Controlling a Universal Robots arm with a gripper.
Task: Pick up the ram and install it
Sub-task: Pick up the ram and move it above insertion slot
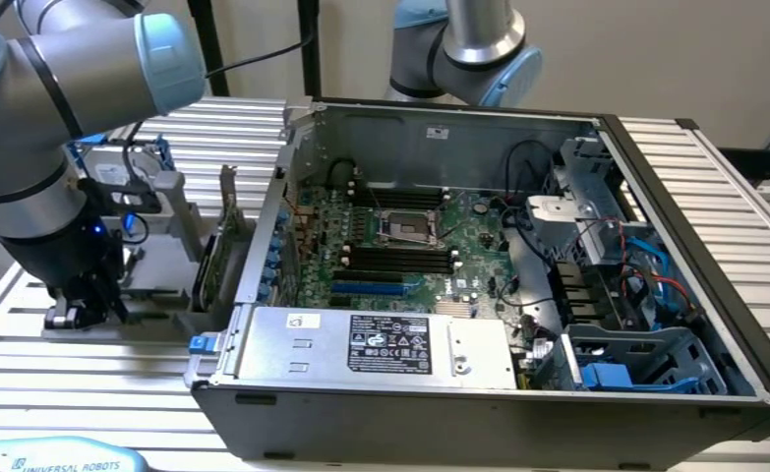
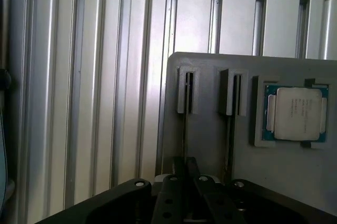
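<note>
Open room lies over the ribbed aluminium slat table [image 1: 726, 197] to the exterior view's left and right of the open grey metal computer case [image 1: 490, 413]. Between that case and the gripper [image 1: 81, 310], low over the flat grey holder tray [image 2: 210, 145], stands an upright green card with a metal bracket [image 1: 214, 246]. Inside, the case walls, the silver power supply box [image 1: 372, 344] and loose black, blue and red cables [image 1: 640, 261] crowd the black memory slots [image 1: 391, 258], open from above
</note>
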